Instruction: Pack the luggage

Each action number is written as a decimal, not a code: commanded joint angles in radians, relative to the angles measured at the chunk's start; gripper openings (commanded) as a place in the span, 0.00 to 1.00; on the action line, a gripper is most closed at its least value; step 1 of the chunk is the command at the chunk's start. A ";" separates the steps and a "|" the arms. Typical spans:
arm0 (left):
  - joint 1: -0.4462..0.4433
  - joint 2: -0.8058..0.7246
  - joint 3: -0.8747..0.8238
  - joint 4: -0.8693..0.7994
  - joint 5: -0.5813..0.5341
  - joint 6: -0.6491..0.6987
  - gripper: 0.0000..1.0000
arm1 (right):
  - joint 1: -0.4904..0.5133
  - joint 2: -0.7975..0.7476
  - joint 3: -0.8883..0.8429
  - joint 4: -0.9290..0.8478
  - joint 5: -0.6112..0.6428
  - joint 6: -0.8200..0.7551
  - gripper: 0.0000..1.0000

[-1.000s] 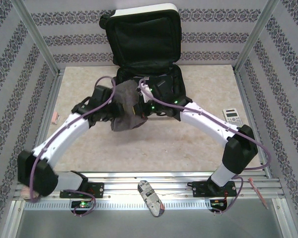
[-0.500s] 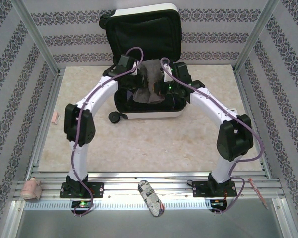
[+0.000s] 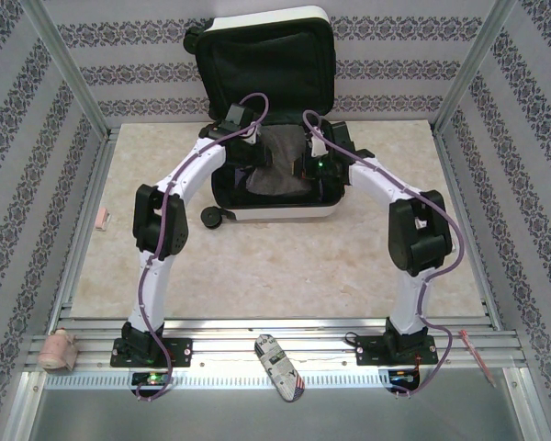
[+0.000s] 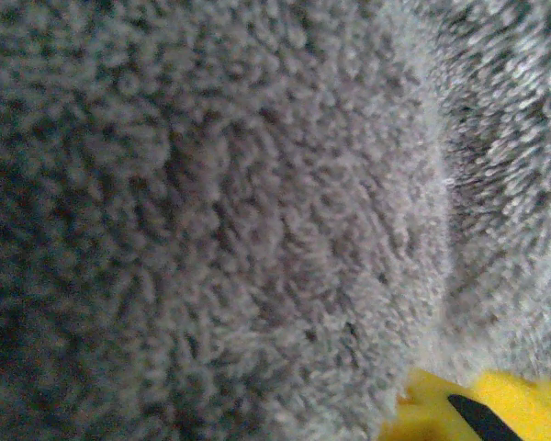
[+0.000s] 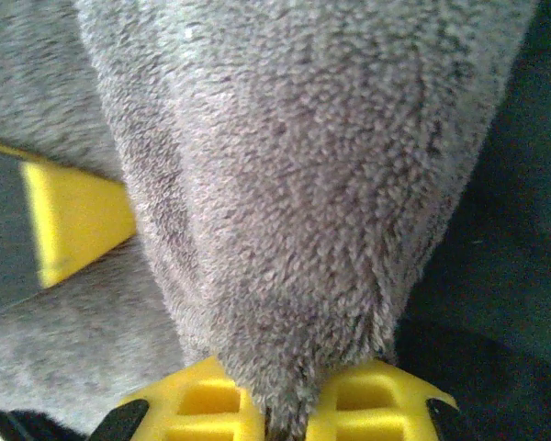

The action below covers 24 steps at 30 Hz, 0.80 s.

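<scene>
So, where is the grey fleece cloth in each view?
Top external: the grey fleece cloth is held over the open luggage, upper centre.
Left wrist: the cloth covers nearly the whole picture.
Right wrist: the cloth is central, pinched by the jaws of the right gripper.
Shared landmark: the luggage's black lining.

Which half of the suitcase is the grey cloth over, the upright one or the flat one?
The flat half, lying on the table; the cloth hangs over it. The other half stands upright behind.

Bright even light, glare on near rail, wrist close-ups soft, probably defocused
</scene>
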 commanded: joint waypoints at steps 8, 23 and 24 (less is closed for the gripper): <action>0.051 0.058 0.021 0.004 -0.062 0.041 0.36 | -0.039 0.156 0.033 -0.044 0.027 -0.005 0.00; 0.075 0.070 -0.002 0.057 -0.043 0.040 0.53 | -0.060 0.177 0.024 -0.010 -0.026 -0.016 0.14; 0.079 0.057 0.007 0.059 -0.041 0.029 0.54 | -0.060 0.163 0.022 -0.004 -0.036 -0.021 0.17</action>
